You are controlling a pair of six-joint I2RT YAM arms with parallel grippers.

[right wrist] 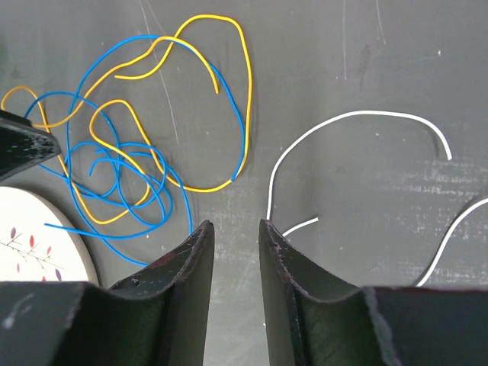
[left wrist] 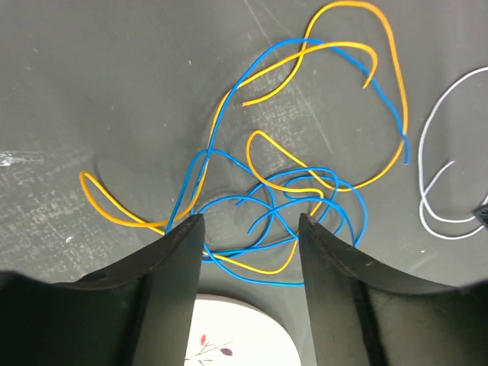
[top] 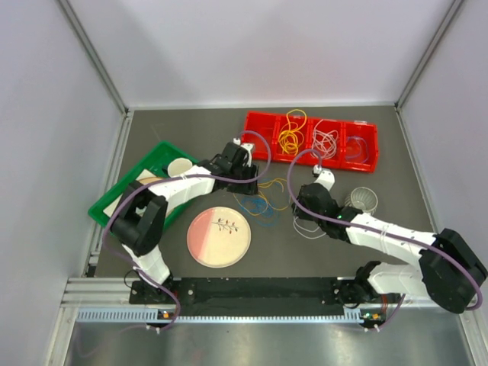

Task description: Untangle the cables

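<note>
A tangle of blue [left wrist: 267, 282] and yellow [left wrist: 107, 204] cables lies on the dark table [top: 183, 126], between the arms at the cable tangle [top: 259, 202]. My left gripper [left wrist: 250, 221] hovers over the near edge of it, open, with blue and yellow strands passing below the gap and nothing pinched. A loose white cable [right wrist: 366, 113] lies apart to the right, also in the top view as the white cable [top: 309, 227]. My right gripper [right wrist: 236, 225] stands open by a narrow gap over bare table between the yellow cable [right wrist: 249, 84] and the white one. From above, left gripper [top: 242, 177], right gripper [top: 306, 204].
A pink-and-white plate [top: 219, 237] lies just in front of the tangle. A red tray [top: 255, 120] at the back holds more yellow and white cables. A green tray [top: 114, 200] with dishes sits at the left. A clear cup [top: 364, 200] stands beside the right arm.
</note>
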